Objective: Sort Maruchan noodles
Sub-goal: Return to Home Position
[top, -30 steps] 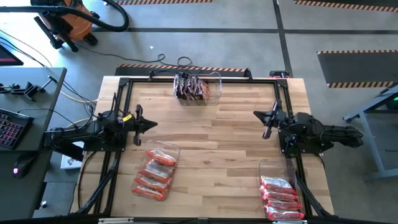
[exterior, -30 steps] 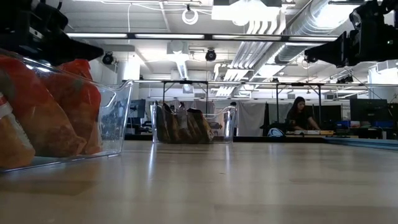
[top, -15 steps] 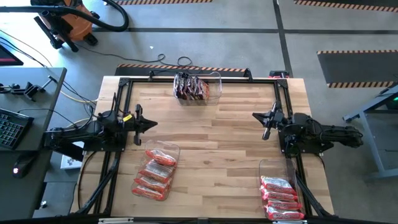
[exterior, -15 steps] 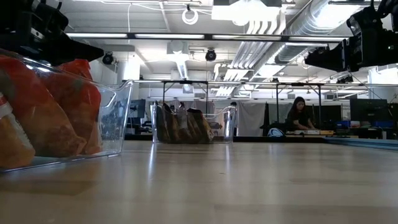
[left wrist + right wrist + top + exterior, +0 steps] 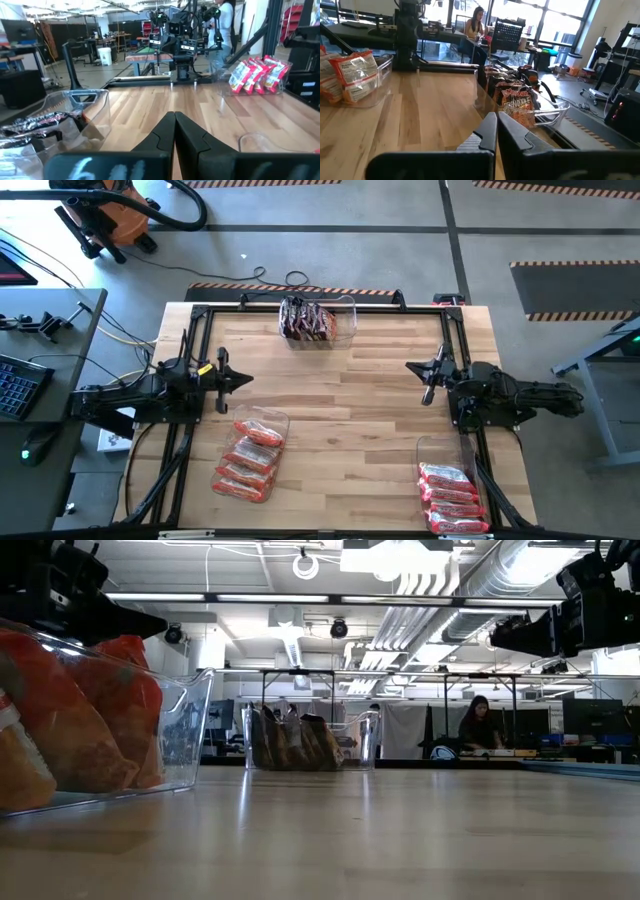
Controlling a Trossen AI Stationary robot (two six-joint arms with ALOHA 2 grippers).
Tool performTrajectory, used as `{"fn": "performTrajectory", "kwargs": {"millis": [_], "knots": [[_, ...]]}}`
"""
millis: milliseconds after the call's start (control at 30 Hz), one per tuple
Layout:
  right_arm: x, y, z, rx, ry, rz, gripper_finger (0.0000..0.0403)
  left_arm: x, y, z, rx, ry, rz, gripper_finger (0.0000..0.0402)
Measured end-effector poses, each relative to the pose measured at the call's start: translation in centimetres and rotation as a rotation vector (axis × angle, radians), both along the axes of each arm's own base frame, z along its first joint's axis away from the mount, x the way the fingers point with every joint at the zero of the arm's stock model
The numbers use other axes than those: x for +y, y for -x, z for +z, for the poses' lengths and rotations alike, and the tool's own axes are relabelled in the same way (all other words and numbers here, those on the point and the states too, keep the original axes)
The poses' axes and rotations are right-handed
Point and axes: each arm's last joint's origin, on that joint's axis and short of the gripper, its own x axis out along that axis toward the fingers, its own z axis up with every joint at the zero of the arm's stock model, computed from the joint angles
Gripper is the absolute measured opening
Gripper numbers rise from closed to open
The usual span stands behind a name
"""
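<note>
Above the table's (image 5: 340, 405) left side, left gripper (image 5: 243, 380), raised off the wood, empty, fingers pressed together and pointing across the table. Just beside its fingertips, toward the front edge, left bin (image 5: 283, 418), clear plastic, with orange packets (image 5: 248, 458) overlapping in a row inside. Well apart and facing it, right gripper (image 5: 410, 366), also raised and empty, fingers closed tight. Behind that gripper's tip, alongside its arm near the front corner, right bin (image 5: 436, 448) holding pinkish red-and-white packets (image 5: 450, 495). Far from both grippers, midway between them at the back edge, back bin (image 5: 350, 315) with dark packets (image 5: 308, 320) standing on edge. Beyond the table, seated person (image 5: 482, 725) at a desk.
</note>
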Motion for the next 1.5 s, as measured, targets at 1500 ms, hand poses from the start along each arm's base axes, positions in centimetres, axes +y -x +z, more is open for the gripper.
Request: {"fn": "performTrajectory", "kwargs": {"millis": [1500], "knots": [[0.00, 0.00, 0.01, 0.004, 0.009, 0.000, 0.0000, 0.00, 0.00, 0.03, -0.004, 0.032, -0.002, 0.0003]]}}
